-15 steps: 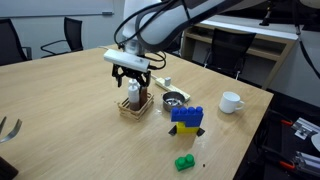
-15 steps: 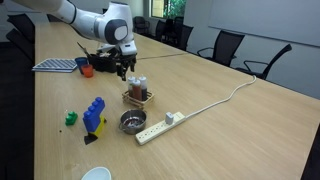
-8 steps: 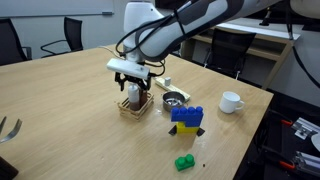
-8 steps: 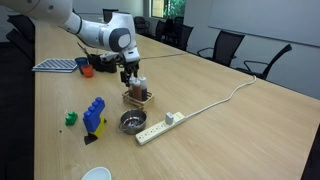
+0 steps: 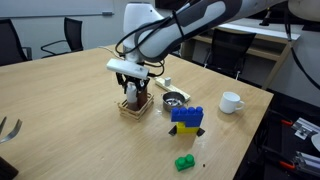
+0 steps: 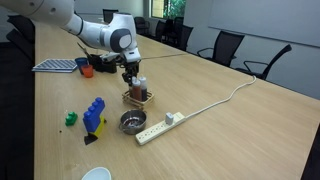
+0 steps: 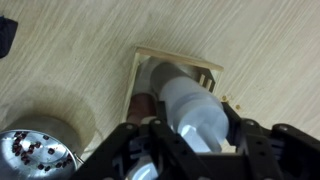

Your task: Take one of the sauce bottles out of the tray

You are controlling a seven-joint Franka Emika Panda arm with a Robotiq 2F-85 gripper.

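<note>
A small wooden tray point(image 5: 133, 108) point(image 6: 137, 98) stands mid-table with three bottles in it. My gripper point(image 5: 131, 88) point(image 6: 133, 78) reaches straight down into it. The wrist view shows the pale-capped sauce bottle point(image 7: 190, 105) between my two dark fingers point(image 7: 236, 128), with my gripper point(image 7: 190, 128) shut on its upper part. The darker red-brown bottle point(image 7: 143, 103) stands beside it inside the tray's slatted rim point(image 7: 180, 58). The held bottle still stands in the tray.
A round metal bowl point(image 5: 173, 99) point(image 6: 130, 122) point(image 7: 35, 155) sits close beside the tray. Blue and yellow blocks point(image 5: 186, 120) point(image 6: 94, 116), a green block point(image 5: 184, 162), a white mug point(image 5: 231, 102) and a power strip point(image 6: 160, 126) lie nearby.
My gripper came down over the tray and its jaws went from open to shut on the pale sauce bottle. Nothing else has moved.
</note>
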